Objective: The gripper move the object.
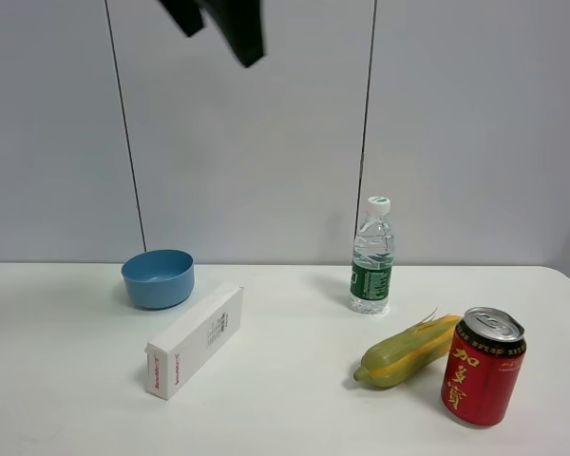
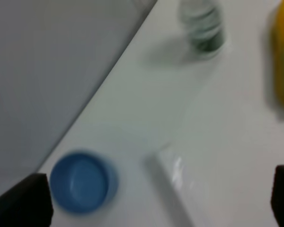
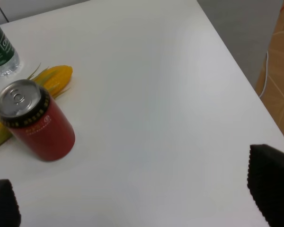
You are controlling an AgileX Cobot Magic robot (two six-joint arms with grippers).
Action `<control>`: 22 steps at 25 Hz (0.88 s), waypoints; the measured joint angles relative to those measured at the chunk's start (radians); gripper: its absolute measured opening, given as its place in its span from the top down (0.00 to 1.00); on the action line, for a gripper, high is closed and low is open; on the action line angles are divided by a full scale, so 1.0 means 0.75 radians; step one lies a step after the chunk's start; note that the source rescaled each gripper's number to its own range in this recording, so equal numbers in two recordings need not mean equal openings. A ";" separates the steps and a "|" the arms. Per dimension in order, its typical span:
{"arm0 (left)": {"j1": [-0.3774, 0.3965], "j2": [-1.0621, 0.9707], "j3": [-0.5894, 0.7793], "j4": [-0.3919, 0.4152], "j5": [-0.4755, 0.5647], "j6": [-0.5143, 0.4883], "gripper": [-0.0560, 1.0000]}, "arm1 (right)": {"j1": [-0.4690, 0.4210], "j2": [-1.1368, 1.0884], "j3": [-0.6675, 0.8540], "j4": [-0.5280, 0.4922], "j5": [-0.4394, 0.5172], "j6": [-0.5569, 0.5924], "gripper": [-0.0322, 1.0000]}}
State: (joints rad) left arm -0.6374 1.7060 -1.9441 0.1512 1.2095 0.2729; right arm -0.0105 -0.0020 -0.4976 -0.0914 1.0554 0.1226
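White counter (image 1: pixel 294 418) carries the upright can (image 1: pixel 483 366) at lower right, nearer the right gripper (image 3: pixel 142 198); its fingers (image 3: pixel 272 187) spread wide, empty.

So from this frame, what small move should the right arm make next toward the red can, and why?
Probably shift the right gripper sideways toward the red can and lower it. Its fingertips stand wide apart over bare table, and the can stands upright off to one side, untouched, with the corn cob close beside it, so the approach should come from the can's free side.
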 joint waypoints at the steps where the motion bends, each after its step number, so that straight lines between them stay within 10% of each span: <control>1: 0.046 -0.070 0.073 0.005 0.001 -0.029 0.19 | 0.000 0.000 0.000 0.000 0.000 0.000 0.00; 22: 0.752 -1.711 1.408 -0.009 0.008 -0.348 0.18 | 0.000 0.000 0.000 0.000 0.000 0.000 0.00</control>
State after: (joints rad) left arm -0.0733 0.4226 -0.8882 0.1446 1.2154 0.0120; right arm -0.0105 -0.0020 -0.4976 -0.0914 1.0554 0.1226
